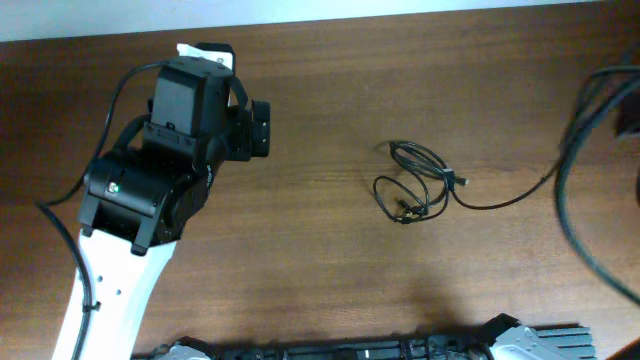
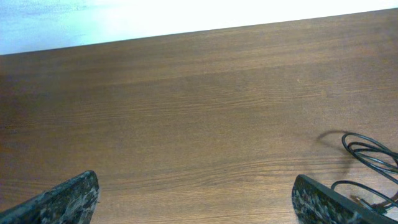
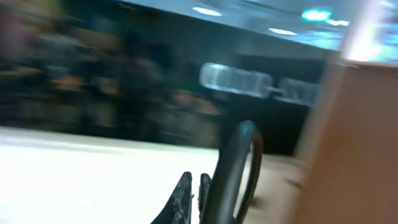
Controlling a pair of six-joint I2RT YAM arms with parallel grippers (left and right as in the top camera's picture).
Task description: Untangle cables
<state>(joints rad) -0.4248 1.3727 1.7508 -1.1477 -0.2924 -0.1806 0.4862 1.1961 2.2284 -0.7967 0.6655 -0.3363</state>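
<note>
Looming largest under the overhead camera, the left arm [image 1: 150,190] stands over the left half of the desk [image 1: 320,280], its black wrist block towards the far edge. The cables [image 1: 415,182] lie well apart from it, right of centre. They form a small knot of loose loops, longer far-to-near than across, with one thin tail [image 1: 500,206] trailing right towards the thick black wires [image 1: 562,180] at the right edge. Only bare wood lies between arm and loops, so nothing looks to be in the way.

From the left wrist, the left claw [image 2: 193,190] is spread wide and holds nothing, with one finger at each lower corner. Bare desk fills the middle. The cables [image 2: 370,155] peep in at the right edge, just beyond the right-hand finger [image 2: 317,205]. I judge the coming reach to be rightward.

From the right wrist all is blurred. The right claw [image 3: 194,186] points out at a dim room, not the desk, its tips all but together with nothing between them. A thick black wire [image 3: 239,168] arcs beside it. The knot on the desk doesn't show here, so the left arm seems the readier of the two.
</note>
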